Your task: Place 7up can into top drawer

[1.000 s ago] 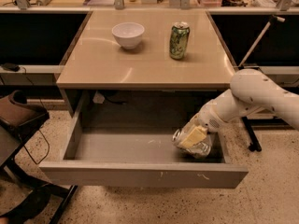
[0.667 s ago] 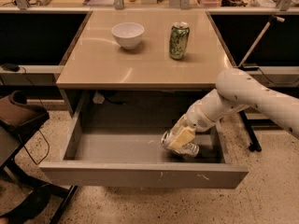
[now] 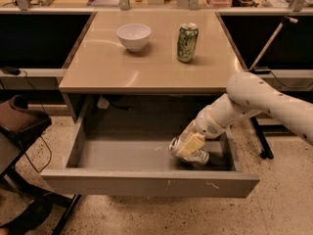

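The top drawer [image 3: 146, 182] stands pulled out under the tan tabletop [image 3: 122, 70], its grey scuffed front panel facing me. My gripper [image 3: 189, 145] reaches down into the drawer's right half from the right. It is opening around the 7up can [image 3: 196, 156], a silvery can that lies tilted on its side at or just above the drawer floor. The cream fingers [image 3: 191, 142] cover most of the can's upper side.
A darker green can [image 3: 187, 43] and a white bowl [image 3: 133, 36] stand on the tabletop. A brown chair [image 3: 19, 124] is at the left, beside the drawer. A slanted pole [image 3: 269, 45] and dark stand legs are at the right, behind my arm.
My gripper has carried the can leftwards inside the drawer, from near the right wall towards the middle. The can on the tabletop and the bowl have not moved.
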`<move>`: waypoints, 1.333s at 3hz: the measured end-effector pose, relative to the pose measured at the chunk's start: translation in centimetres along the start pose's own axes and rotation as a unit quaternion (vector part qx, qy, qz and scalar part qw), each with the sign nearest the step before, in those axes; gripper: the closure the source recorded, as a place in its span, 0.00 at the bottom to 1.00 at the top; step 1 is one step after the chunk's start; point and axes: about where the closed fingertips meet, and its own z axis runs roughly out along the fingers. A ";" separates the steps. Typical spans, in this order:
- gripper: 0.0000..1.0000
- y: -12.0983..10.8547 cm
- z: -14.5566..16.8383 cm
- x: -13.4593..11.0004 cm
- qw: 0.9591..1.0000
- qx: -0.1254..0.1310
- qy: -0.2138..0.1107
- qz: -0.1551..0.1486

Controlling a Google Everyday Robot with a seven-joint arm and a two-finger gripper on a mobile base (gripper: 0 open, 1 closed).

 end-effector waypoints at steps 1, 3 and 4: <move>0.35 0.0 0.0 0.0 1.000 0.000 0.000 0.000; 0.00 0.0 0.0 0.0 1.000 0.000 0.000 0.000; 0.00 0.0 0.0 0.0 1.000 0.000 0.000 0.000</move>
